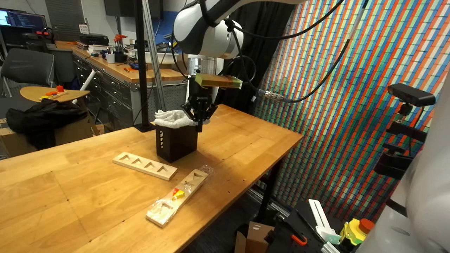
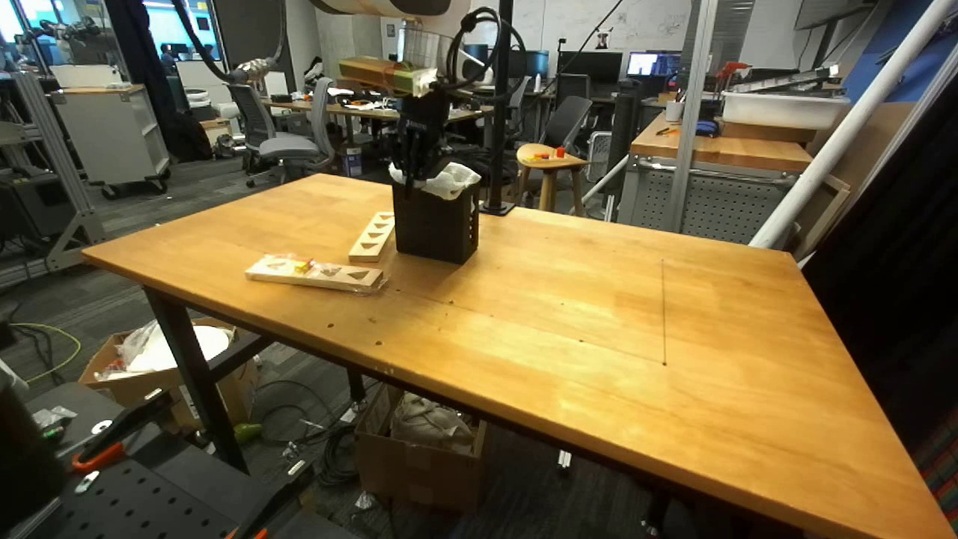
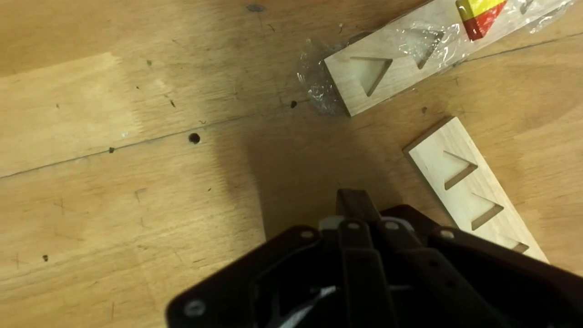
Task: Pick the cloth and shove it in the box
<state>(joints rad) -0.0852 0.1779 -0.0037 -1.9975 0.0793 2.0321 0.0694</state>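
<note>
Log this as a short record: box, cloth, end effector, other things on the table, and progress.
Box: black, upright on the table
Cloth: white, bunched in the top of the box, poking out above it
End effector: closed, pointing down at the edge of the box; grip on cloth unclear
Bare board: wooden, triangular hollows
Clear-wrapped board: wooden, similar hollows, red-and-yellow block on it
Progress: cloth only partly inside

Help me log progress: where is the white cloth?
In an exterior view, the white cloth bulges from the top of the black box, left of centre in the picture, with the gripper overlapping its right side.
</note>
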